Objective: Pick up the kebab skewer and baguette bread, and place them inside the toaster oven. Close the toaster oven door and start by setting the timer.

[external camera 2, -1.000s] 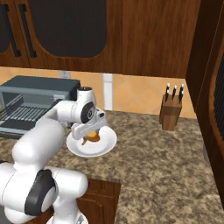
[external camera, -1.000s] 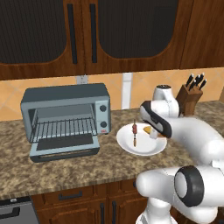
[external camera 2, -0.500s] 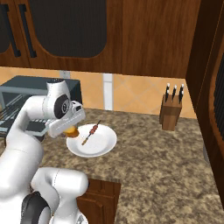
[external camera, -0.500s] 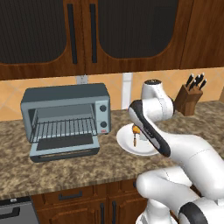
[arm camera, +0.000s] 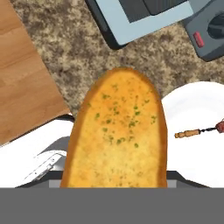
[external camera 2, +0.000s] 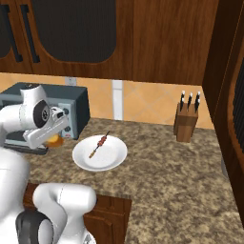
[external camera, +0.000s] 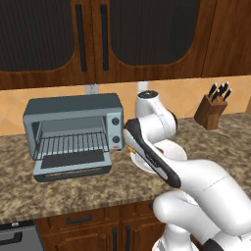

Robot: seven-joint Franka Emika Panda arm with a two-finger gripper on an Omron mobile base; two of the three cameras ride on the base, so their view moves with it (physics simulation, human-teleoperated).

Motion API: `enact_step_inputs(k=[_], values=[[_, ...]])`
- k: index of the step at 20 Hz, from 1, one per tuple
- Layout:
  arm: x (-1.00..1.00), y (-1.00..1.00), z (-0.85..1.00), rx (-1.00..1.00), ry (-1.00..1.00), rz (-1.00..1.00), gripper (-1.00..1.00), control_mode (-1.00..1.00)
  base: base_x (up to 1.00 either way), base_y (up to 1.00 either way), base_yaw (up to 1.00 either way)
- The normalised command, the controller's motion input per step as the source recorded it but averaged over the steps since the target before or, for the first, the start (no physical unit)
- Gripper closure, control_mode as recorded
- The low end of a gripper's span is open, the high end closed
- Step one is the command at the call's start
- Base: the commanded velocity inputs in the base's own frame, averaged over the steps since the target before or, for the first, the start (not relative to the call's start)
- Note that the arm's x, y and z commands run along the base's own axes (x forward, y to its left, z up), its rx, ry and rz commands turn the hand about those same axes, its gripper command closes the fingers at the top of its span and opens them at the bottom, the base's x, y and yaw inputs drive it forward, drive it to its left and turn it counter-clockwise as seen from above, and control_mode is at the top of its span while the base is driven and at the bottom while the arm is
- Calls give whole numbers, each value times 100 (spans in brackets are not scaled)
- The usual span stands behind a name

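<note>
baguette bread (arm camera: pixel 117 135) lower end cut off, hiding pincer fingertips, kebab skewer (arm camera: pixel 199 130) cropped at edge

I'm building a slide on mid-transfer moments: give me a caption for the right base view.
Tool carries baguette bread toward the open toaster oven; kebab skewer waits on plate.

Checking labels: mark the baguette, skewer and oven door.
baguette (arm camera: pixel 117 135), hand view, middle of crust
skewer (external camera 2: pixel 98 145), right base view, mid stick
oven door (external camera: pixel 73 165), left base view, open panel's inner face

A speckled brown granite tabletop (external camera 2: pixel 162 176) carries a blue-grey toaster oven (external camera: pixel 73 132) with its door (external camera: pixel 72 166) dropped open, a white plate (external camera 2: pixel 100 153) just right of it, and a wooden knife block (external camera 2: pixel 187 123) well apart.
</note>
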Motion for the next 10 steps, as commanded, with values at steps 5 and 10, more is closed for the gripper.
enact_step_inputs(k=[5,10], values=[[0,75,2,-1,-1,5,100,-100,0,0,0],[7,74,0,0,0,9,100,-100,0,0,0]])
